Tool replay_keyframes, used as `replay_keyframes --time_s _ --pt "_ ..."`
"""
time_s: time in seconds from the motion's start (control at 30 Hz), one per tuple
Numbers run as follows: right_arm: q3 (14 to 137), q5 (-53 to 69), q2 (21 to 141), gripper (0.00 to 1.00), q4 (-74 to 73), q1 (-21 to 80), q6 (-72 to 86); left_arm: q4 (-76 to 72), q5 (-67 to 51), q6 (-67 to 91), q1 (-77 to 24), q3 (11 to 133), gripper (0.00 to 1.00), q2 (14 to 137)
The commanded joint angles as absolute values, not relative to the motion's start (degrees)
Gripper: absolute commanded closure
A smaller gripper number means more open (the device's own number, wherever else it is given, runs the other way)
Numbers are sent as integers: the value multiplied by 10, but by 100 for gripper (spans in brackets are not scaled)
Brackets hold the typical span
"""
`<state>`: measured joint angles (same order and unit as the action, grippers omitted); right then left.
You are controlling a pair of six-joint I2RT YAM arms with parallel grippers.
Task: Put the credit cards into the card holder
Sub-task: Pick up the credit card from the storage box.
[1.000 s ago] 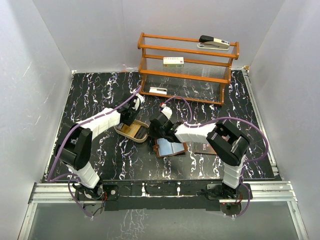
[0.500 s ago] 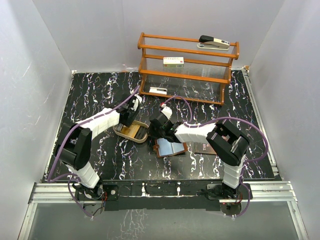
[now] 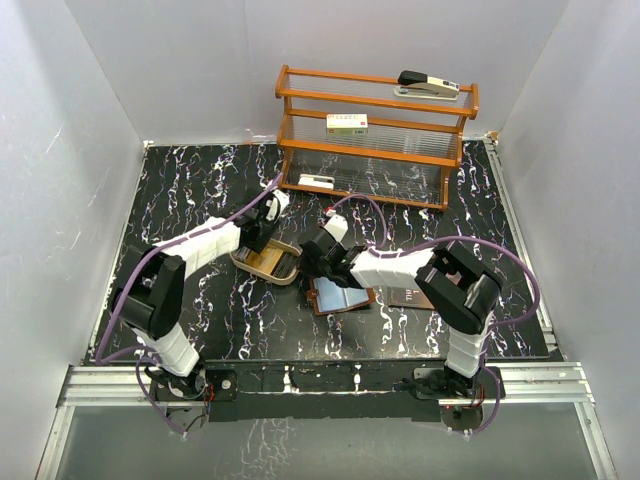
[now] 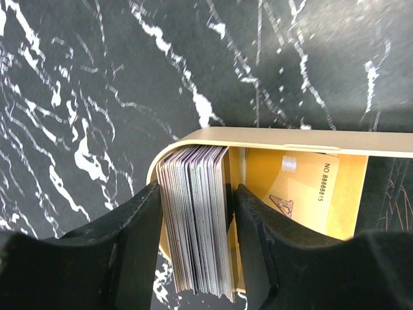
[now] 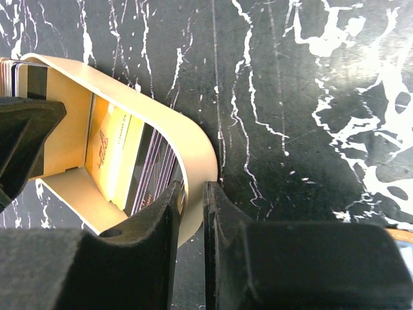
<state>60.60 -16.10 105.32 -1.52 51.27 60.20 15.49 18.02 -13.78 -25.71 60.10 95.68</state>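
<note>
The left tool was clenched on a stack of credit cards, one finger flat against each outer face. The stack stood on edge in a rounded corner of the tan tray, its long axis running along the fingers toward the tray's rim. A gold card sat inside the tray just beside it. The right tool pinched the tray's curved wall between its fingers. The brown card holder lay open on the table, near the tray and just beside the right arm.

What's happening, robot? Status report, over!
Left fingers shut on credit cards in tray. Right fingers pinch tray rim. Card holder open; right arm close by.
</note>
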Motion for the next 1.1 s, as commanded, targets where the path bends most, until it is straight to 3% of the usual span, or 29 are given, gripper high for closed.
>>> replay_keyframes --time_s 0.0,0.07,0.2,0.43,0.6,0.93,1.07 --pt "587 -234 1022 90 -95 510 608 106 175 -186 -244 639 67 978" --pt "585 -249 1014 90 -102 510 613 100 161 -190 -243 652 67 987" --pt "582 -262 1009 89 -109 510 614 108 160 -194 -235 660 53 996" --pt "581 -262 1018 90 -109 509 612 140 154 -175 -233 667 52 984" --pt "583 -262 1020 90 -112 509 607 158 151 -171 -233 683 43 976" --pt "590 -261 1023 90 -112 509 601 182 142 -152 -233 702 40 973" --pt "589 -259 1024 90 -111 509 601 190 128 -148 -233 699 49 975"
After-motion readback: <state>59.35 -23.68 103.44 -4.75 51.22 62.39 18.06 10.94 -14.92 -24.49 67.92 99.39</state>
